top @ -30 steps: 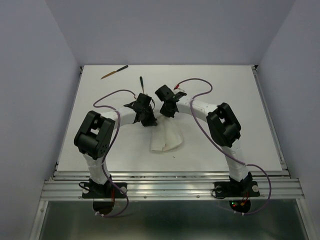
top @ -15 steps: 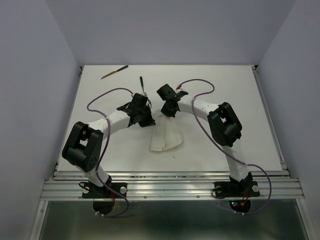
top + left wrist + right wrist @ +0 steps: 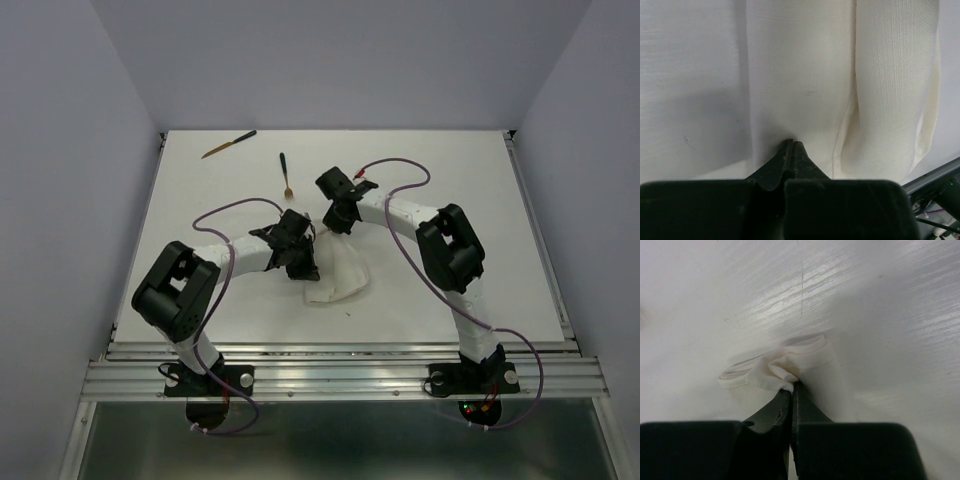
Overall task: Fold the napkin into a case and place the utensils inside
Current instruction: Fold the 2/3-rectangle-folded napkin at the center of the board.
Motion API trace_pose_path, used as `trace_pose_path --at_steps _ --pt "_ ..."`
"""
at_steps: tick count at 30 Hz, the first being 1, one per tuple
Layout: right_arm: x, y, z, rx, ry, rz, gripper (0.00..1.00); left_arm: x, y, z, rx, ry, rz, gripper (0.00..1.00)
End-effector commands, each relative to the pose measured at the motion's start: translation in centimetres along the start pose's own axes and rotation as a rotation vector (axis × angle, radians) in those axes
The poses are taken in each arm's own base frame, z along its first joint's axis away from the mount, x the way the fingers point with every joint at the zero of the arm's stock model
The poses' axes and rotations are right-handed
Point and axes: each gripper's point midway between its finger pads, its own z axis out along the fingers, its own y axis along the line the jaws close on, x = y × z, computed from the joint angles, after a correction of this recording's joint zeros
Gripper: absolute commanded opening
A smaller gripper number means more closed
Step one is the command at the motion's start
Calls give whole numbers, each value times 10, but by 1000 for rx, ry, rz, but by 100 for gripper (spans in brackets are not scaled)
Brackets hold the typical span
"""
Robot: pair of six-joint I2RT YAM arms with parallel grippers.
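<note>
**Right gripper pinches a partly folded napkin, left one presses on it; fork and knife lie apart**

A white napkin [image 3: 340, 280] lies in the middle of a white table [image 3: 450, 180], between the two arms. It is folded lengthwise into a fan shape, narrow at its far end and wider at its near end. The left wrist view shows overlapping layers with long creases running along its right side.

The left gripper [image 3: 791, 146] sits on the napkin's left side. Its jaws are pressed together, and the cloth lies flat at the tips, so it appears to press on the top layer.

The right gripper [image 3: 792, 387] is at the narrow far end. Its jaws are closed on a bunched, crumpled corner of the cloth.

The fork [image 3: 286, 176] lies on bare table just beyond the left gripper, dark handle pointing far and brown tines near. The knife [image 3: 228, 144] lies slanted near the far left corner, well apart from the napkin. Neither utensil touches the cloth.
</note>
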Motion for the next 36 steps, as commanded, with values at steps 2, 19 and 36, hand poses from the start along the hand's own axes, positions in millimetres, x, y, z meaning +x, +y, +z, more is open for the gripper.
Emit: trace_pose_path --at_steps 2,19,36 --pt "12 -53 22 178 44 -16 1 -3 -4 -26 -31 -52 37 0" --pt "10 -59 26 195 42 -5 1 52 33 -29 -81 38 33 0" --pt "6 -67 24 211 20 -51 1 -57 3 -39 -7 -197 53 0"
